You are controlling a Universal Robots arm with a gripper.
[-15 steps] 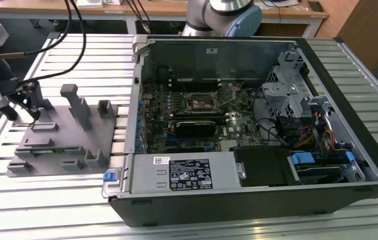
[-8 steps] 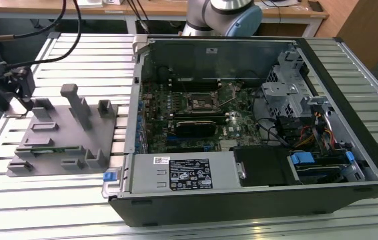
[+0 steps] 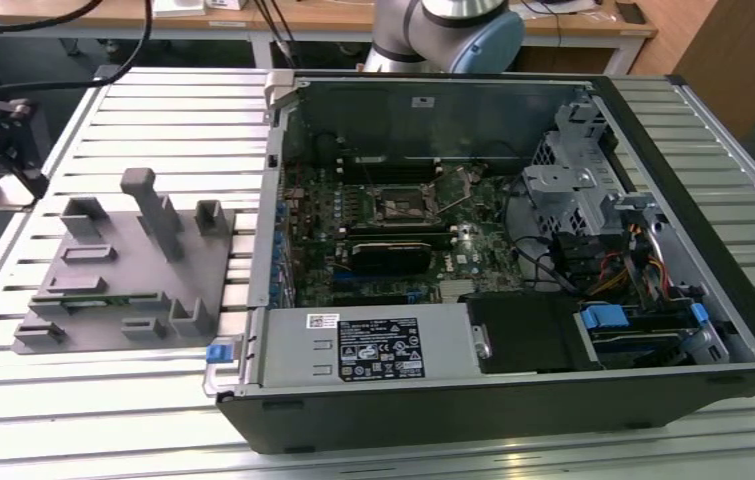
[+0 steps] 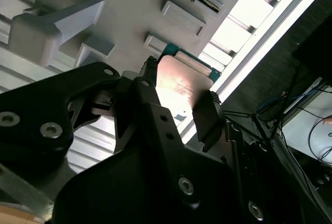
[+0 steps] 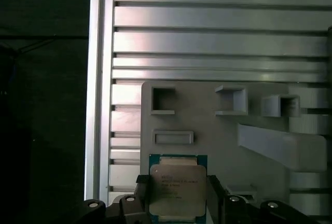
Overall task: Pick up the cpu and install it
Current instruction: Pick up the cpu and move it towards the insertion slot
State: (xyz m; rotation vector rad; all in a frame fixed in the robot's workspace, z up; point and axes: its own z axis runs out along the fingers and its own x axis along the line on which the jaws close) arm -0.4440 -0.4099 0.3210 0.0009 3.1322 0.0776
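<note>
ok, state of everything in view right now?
claw: shut on the chip
chip: held between the claw's fingers, metal top showing
computer case: on its side, open
socket: looks empty
grey holder: sitting beside the case
memory stick: lying in the grey holder

The cpu (image 5: 176, 185) is a small, flat, square chip. Its top is a pale silver metal plate with some small print, and a thin green border shows around the plate. It sits between the two black fingers of the hand (image 5: 177, 195), which press on two opposite edges. In both wrist views its metal top faces the camera. In the second wrist view the cpu (image 4: 181, 81) catches a warm reflection. Behind it lies the grey fixture (image 5: 223, 136); I cannot tell whether the cpu touches it.
</note>
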